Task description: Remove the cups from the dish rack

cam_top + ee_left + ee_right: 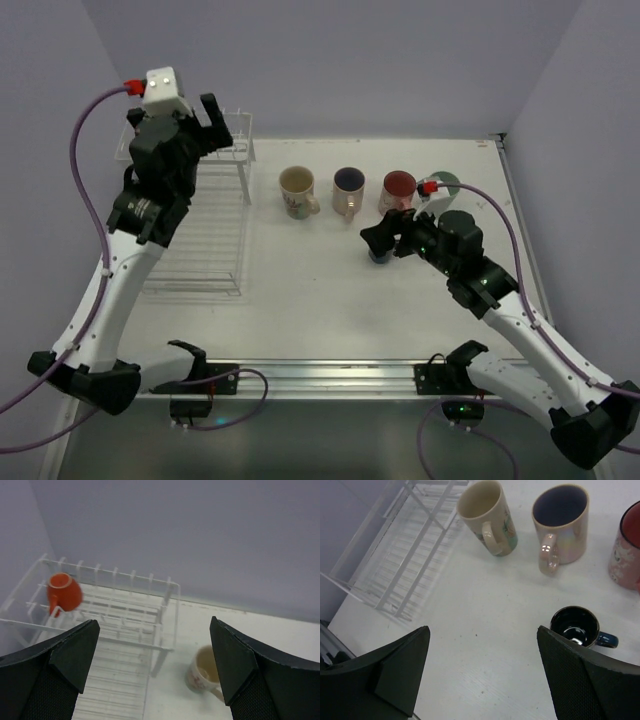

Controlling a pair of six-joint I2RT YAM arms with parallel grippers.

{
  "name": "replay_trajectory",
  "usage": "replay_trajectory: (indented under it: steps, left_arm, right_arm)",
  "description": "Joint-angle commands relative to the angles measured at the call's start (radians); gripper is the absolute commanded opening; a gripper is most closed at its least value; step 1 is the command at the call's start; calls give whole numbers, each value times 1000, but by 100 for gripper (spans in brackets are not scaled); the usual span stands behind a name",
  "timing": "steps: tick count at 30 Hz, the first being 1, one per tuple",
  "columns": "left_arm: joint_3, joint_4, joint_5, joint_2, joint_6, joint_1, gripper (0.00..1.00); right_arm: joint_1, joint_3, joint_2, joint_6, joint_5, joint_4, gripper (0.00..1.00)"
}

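Orange mug (63, 592) is noted on the raised pegged shelf of the dish rack (165, 587), at the upper left of the left wrist view, tilted with its mouth partly seen. Left gripper (154, 625) is held above the rack, jaws spread wide, nothing gripped. Four larger mugs are ranged upright in a row on the table (330, 310) across the middle of the overhead view: cream mug (297, 190), purple-lined mug (348, 188), red-lined pink mug (398, 188) and light green mug (445, 182), the last partly hidden behind the right arm. Dark blue mug (575, 626) is stood upright on the table at the lower right of the right wrist view, just beside one finger and nearer the camera than the row. Right gripper (483, 630) is spread wide over bare table, nothing clasped between its jaws.
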Motion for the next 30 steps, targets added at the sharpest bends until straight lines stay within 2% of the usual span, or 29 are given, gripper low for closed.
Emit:
replay_trajectory:
  steps: [1,5,10,13,20,24,30]
  left_arm:
    - [136,-58,27,134,-14,177,100]
    - [291,-125,65,273,-31,334,100]
    - [445,-254,199,461,-39,488,100]
    - [518,-298,227,538,-10,524,100]
    - [495,-231,432,606,40,617,100]
    - [483,-205,532,636,92,627,100]
    - [505,-188,576,688,129,627,100]
  right_arm:
    - [4,-81,7,62,-92,128,90]
    - [4,-121,-2,65,-129,165,91]
    - [4,-156,-10,68,-144,200,91]
    - [4,-164,-5,77,-166,207,91]
    - [5,-170,5,80,-172,207,91]
    - [5,-170,13,80,-170,207,90]
    - [5,-170,21,79,-173,207,91]
